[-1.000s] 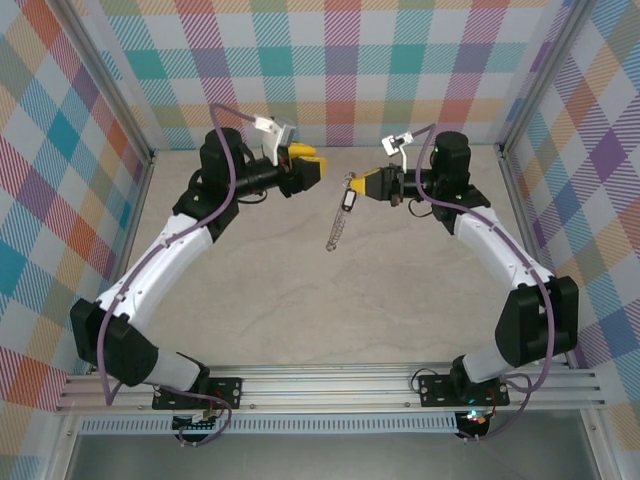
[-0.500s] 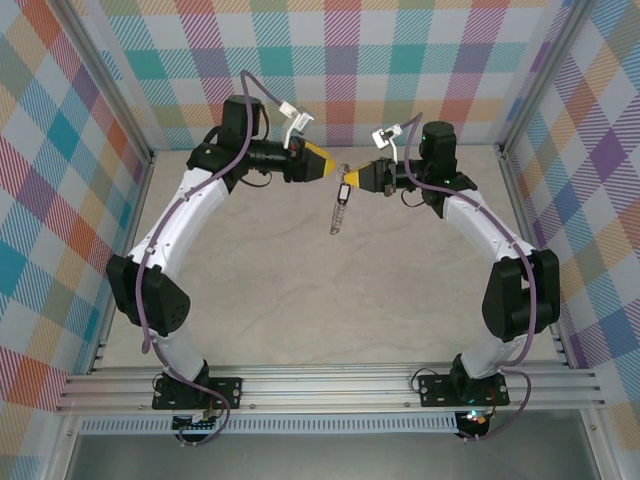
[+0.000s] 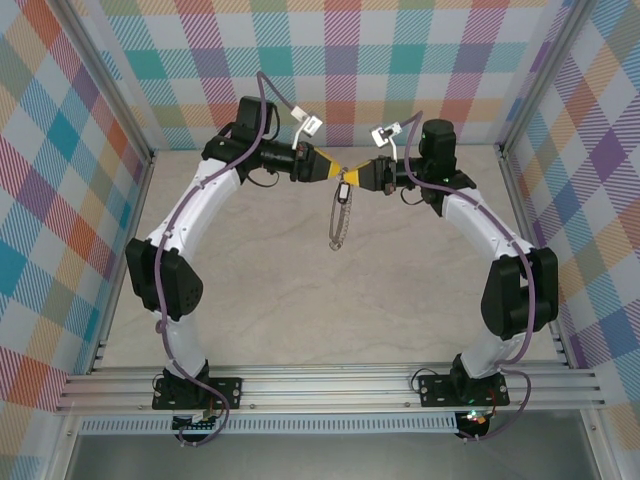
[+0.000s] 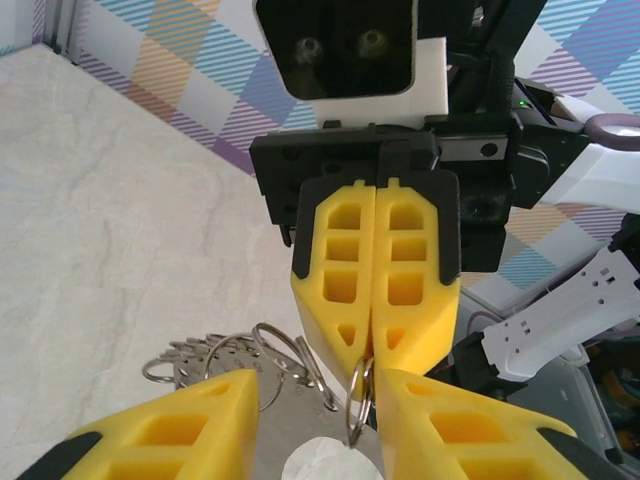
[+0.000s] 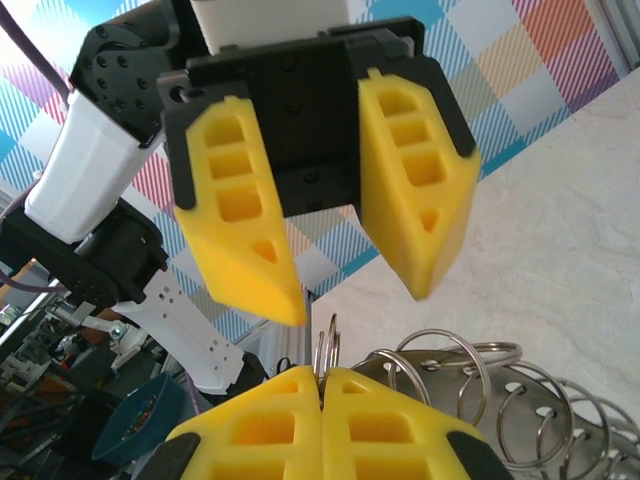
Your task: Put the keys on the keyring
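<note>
A keyring [image 3: 340,218], a string of linked silver rings carrying a small dark key [image 3: 343,196], is hanging above the far middle of the desk [image 3: 250,300]. The right arm [image 3: 490,235] is arching toward it, jaws pinching its top ring tight. The left arm [image 3: 195,215] is facing it, jaws partly apart either side of that ring.

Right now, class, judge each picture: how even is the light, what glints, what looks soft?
Top view: even light, everything sharp, no glare on the table. Left wrist view: rings glint; the left gripper at the bottom looks slightly soft. Right wrist view: bright glints on the rings, background at lower left blurred.
</note>
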